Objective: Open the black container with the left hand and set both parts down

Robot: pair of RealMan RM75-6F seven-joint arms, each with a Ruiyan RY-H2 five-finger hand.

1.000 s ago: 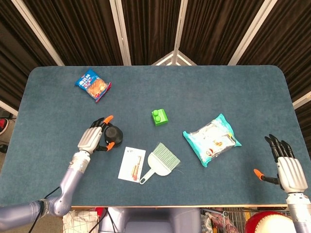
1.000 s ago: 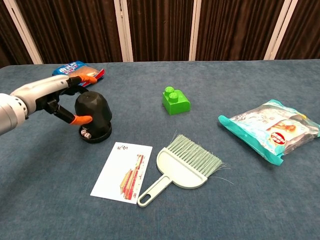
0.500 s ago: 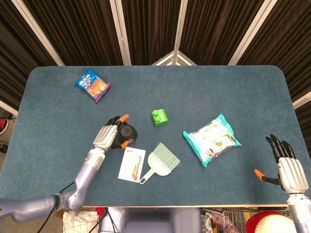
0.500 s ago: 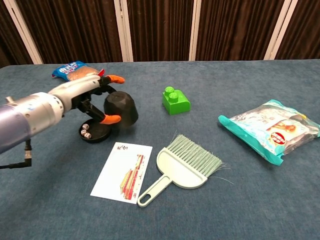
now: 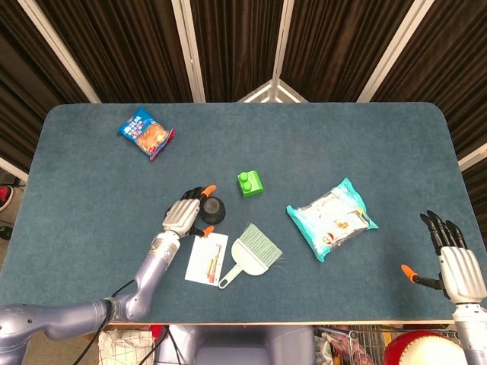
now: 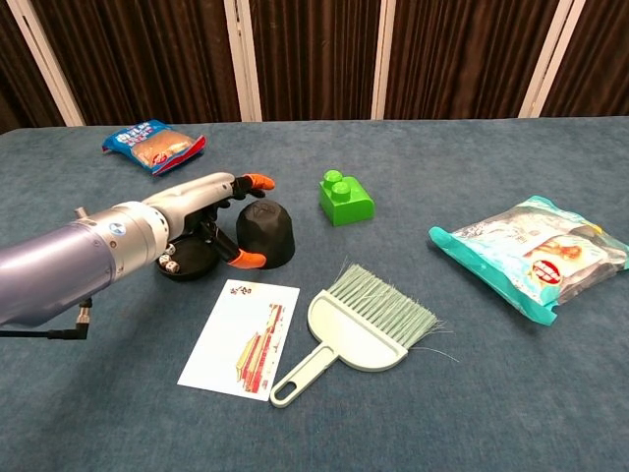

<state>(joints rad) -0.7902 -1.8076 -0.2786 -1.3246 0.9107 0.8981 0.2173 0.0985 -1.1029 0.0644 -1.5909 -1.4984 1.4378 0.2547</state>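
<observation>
Black container is in two parts. Dome-shaped cover [image 6: 265,234] sits mouth-down on the table [image 6: 472,393], between the base and the green block [image 6: 343,198]; in the head view [image 5: 214,209] it reads as a dark blob just beyond the card. It rests on the cloth.

Base [image 6: 192,262] is a shallow black dish just to the cover's left, mostly hidden behind the left forearm in the chest view; small dice [image 6: 167,263] show at its near edge, too small to read. From the head view the base is covered by the hand and not visible.

Left hand [image 6: 211,202] is opening around the cover: orange-tipped fingers [image 6: 257,181] over its top, orange thumb tip [image 6: 248,259] against its lower front side, and it's letting go of the cover. Same hand in the head view [image 5: 183,215].

Right hand [image 5: 453,268] is at the table's near right corner, wrist cut off by the frame bottom, not seen from the chest camera. Its fingers are spread, thumb out to the side, holding nothing.

Around: printed card [image 6: 243,335] just in front of the cover, dustpan brush [image 6: 360,321] beside it, teal snack bag [image 6: 527,250] far right, blue snack bag [image 6: 152,145] at the far left.
</observation>
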